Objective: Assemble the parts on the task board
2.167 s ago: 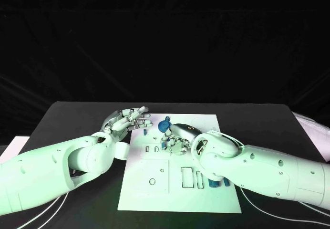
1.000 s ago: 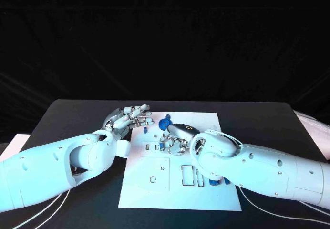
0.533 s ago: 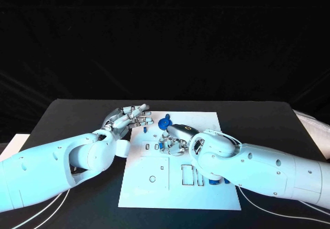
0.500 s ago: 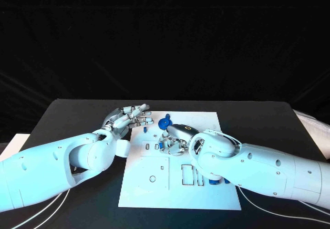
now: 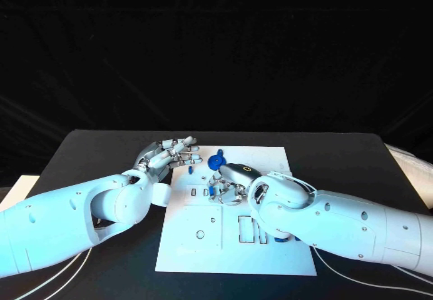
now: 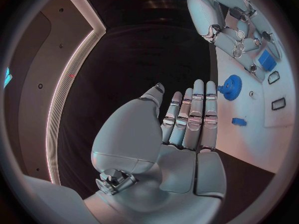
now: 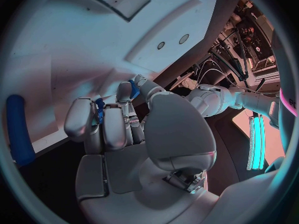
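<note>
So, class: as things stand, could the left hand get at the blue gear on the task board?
Probably yes. The left hand is open beside the blue gear, with bare task board between them.

We list a black table [image 5: 99, 147], matte and flat, reaching across the lower half of the head view and out toward both side edges. Behind it we note a black curtain [image 5: 216, 62] in loose vertical folds, closing off the whole background above the table's far edge. At the table's near left corner we record a pale flat sheet [image 5: 16, 187], only a corner of it showing. At the right edge we record a pale, soft-looking object [image 5: 410, 169] lying partly beyond the table; we cannot tell what it is. Thin white cables [image 5: 72, 275] trail over the table's near left part.
</note>
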Controlling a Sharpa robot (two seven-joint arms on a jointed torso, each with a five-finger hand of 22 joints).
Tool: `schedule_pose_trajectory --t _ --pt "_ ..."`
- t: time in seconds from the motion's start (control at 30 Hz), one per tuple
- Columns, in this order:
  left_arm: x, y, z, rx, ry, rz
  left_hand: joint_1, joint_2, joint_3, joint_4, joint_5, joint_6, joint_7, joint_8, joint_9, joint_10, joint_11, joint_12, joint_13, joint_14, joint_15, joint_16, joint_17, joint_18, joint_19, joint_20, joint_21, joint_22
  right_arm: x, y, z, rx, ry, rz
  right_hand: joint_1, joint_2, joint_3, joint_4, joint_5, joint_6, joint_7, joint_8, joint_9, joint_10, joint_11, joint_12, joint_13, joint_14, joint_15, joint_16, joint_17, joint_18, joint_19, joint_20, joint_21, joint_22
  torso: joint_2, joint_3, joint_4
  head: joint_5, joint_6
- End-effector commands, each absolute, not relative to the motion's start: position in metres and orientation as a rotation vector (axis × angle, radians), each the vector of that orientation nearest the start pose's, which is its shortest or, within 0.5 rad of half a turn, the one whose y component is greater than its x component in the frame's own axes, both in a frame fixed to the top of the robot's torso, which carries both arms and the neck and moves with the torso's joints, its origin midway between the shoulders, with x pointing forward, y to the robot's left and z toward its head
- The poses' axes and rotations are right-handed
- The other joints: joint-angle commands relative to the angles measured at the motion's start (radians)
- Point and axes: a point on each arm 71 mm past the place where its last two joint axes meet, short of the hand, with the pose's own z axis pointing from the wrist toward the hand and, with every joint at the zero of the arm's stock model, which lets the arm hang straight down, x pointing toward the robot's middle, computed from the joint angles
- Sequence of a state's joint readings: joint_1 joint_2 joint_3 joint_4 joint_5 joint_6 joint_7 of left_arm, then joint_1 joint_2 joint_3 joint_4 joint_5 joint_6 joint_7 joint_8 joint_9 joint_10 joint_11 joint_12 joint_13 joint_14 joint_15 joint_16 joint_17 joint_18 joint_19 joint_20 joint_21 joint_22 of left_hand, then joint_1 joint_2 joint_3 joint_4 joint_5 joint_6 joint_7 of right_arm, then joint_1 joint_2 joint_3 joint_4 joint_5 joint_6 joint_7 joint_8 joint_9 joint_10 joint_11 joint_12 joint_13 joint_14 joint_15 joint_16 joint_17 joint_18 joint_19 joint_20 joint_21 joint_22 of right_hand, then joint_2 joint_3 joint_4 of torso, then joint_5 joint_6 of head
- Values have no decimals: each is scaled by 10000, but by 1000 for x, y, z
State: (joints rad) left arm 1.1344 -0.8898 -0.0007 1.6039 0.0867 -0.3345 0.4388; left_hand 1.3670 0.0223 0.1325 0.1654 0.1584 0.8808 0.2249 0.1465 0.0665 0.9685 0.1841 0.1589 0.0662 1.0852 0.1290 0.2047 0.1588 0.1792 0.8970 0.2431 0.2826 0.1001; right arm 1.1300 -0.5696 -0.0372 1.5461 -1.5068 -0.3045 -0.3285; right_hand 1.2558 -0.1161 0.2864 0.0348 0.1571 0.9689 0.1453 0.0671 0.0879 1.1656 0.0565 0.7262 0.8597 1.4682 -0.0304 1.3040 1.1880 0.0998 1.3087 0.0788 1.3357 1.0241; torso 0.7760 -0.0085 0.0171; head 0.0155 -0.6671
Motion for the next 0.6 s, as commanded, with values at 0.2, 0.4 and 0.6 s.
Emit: schedule_pose_trajectory --t 0.2,0.4,0.6 --pt "469 210 -187 -12416 13624 -16254 80 38 -1 -46 40 67 222 29 2 64 23 -5 -3 60 21 -41 15 45 83 -16 -44 -16 447 -68 -204 -1497 16458 7975 -85 -147 -276 40 30 -211 24 10 -22 -19 8 202 79 312 86 -23 19 79 -32 42 -48 9 -7 3 1 9 19" --pt "470 212 -189 -12336 13813 -16050 41 55 64 -116 38 190 102 59 15 290 -130 36 22 983 -229 394 343 65 785 -249 313 107 439 -76 -193 -1502 15543 8862 -109 -307 -804 102 198 -581 98 -4 -65 294 74 1043 675 400 139 255 406 34 108 82 55 224 -13 8 -12 35 33" --pt "469 212 -192 -11521 14789 -15291 -182 -113 100 -23 -8 962 -564 310 103 2312 -964 940 478 3868 -1147 3397 2461 70 2954 -1138 1880 846 433 -95 -173 -1638 15516 10509 60 -114 -1065 124 133 -674 122 53 -53 363 97 1444 959 432 165 413 631 7 180 112 131 374 -28 8 -11 54 61"
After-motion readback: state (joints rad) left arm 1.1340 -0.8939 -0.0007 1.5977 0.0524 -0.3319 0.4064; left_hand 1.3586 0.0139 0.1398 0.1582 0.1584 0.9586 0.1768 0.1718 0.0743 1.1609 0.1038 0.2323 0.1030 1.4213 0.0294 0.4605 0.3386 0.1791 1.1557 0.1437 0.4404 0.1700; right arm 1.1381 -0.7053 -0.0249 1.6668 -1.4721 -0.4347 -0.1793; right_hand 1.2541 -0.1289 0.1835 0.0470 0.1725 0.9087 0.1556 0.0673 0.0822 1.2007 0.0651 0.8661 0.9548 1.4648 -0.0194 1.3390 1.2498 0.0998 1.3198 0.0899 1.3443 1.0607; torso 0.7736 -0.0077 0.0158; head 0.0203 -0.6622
